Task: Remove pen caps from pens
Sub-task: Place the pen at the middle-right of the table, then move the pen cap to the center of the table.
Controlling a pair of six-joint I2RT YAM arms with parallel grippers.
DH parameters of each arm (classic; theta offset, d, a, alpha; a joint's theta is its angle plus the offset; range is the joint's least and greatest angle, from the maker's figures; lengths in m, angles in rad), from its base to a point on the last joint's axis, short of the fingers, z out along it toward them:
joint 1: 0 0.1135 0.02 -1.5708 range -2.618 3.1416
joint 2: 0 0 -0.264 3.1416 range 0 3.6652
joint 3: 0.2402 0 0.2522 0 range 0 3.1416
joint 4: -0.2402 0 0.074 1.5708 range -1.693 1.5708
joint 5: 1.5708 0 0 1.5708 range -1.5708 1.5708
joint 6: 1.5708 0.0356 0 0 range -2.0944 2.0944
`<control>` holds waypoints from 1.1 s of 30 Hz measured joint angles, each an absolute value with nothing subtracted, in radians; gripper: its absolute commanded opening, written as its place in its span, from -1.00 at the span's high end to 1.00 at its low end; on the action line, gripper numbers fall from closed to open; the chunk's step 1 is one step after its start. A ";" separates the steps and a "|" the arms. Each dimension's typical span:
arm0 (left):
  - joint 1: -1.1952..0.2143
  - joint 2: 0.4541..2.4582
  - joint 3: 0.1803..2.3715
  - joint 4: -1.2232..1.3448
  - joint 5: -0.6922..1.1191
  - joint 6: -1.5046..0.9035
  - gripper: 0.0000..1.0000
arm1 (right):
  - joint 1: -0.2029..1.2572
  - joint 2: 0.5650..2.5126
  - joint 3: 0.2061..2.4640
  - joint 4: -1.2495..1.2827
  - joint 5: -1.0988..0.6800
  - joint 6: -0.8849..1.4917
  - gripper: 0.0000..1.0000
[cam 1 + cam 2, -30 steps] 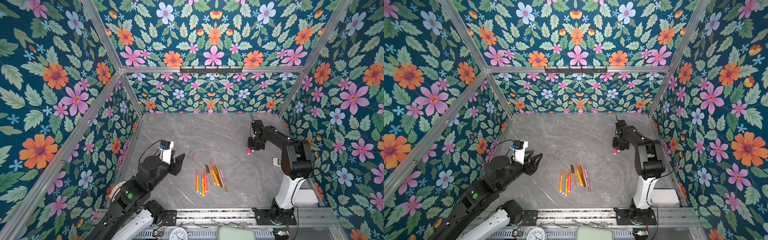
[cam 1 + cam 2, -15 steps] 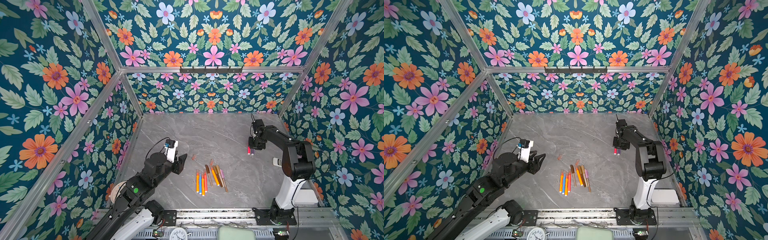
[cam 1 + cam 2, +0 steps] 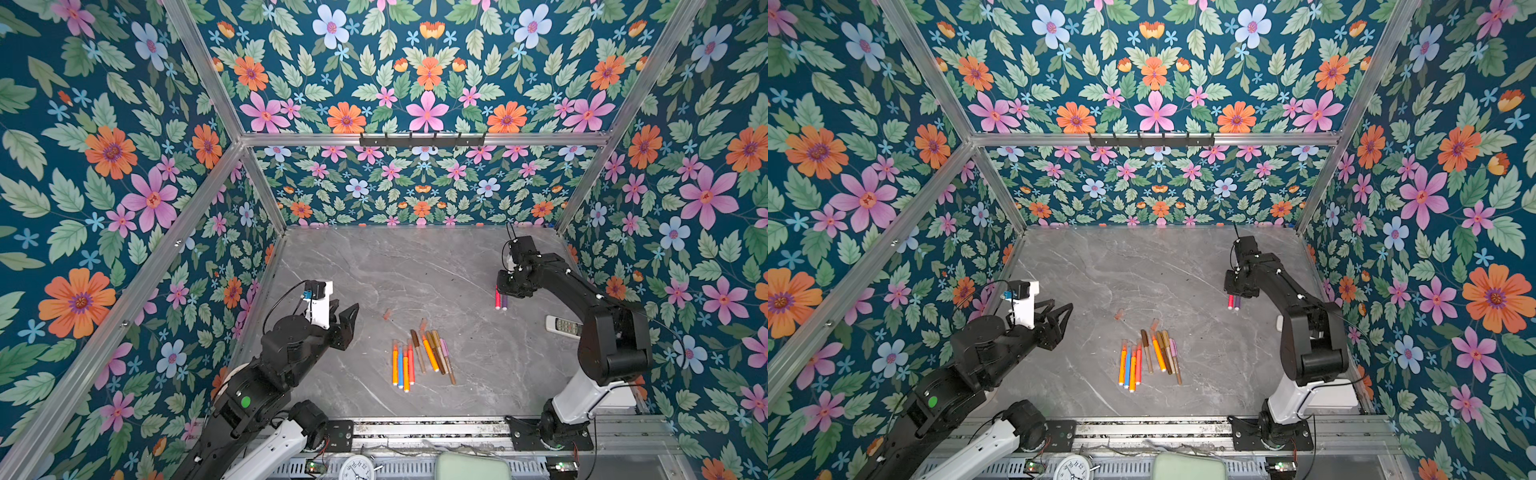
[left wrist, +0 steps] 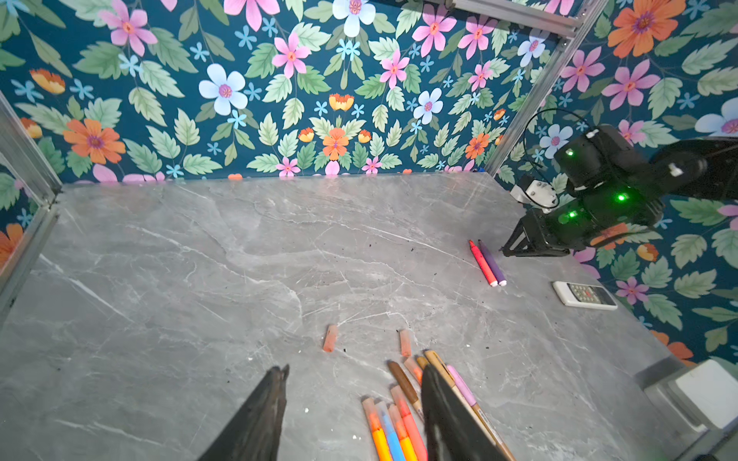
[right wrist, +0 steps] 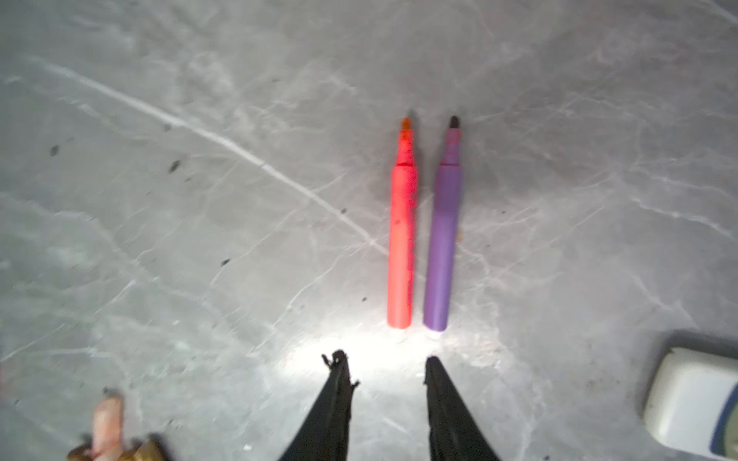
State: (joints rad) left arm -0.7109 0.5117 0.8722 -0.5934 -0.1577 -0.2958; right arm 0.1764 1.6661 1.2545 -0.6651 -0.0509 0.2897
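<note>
Black and empty, the right gripper (image 5: 385, 363) hangs low over the grey table (image 5: 179, 199), jaws a little apart. Just past its tips lie a red pen (image 5: 401, 239) and a purple pen (image 5: 443, 239), side by side, both with no cap. The left gripper (image 4: 354, 371) has its jaws apart and holds nothing, well above the table and left of the pile of pens (image 4: 403, 415). Two loose pen caps (image 4: 330, 338) lie just beyond.

Red pen (image 5: 401, 239), purple pen (image 5: 442, 247): uncapped, parallel, perhaps touching

L arm (image 3: 286, 345) stretched fwd, jaws apart, empty, R arm (image 3: 611, 332) bent, wrist angled down, jaws part-open, empty
</note>
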 measured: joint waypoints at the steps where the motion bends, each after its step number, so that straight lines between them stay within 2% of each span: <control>1: -0.713 0.502 0.863 -0.606 -0.154 -0.314 0.04 | 0.225 1.639 1.240 -0.660 -0.054 0.290 0.38; 5: -0.714 0.482 0.832 -0.627 -0.155 -0.339 0.05 | 0.441 1.586 1.212 -0.630 -0.076 0.316 0.38; 7: -0.713 0.494 0.831 -0.633 -0.175 -0.343 0.05 | 0.543 1.589 1.199 -0.616 -0.088 0.348 0.32; 12: -0.713 0.519 0.831 -0.649 -0.201 -0.360 0.05 | 0.705 1.656 1.199 -0.567 -0.136 0.438 0.24; 24: -0.708 0.480 0.828 -0.652 -0.236 -0.367 0.05 | 0.756 1.880 1.286 -0.516 -0.149 0.695 0.24; 33: -0.707 0.468 0.825 -0.651 -0.236 -0.367 0.03 | 0.765 1.978 1.402 -0.566 -0.054 0.782 0.46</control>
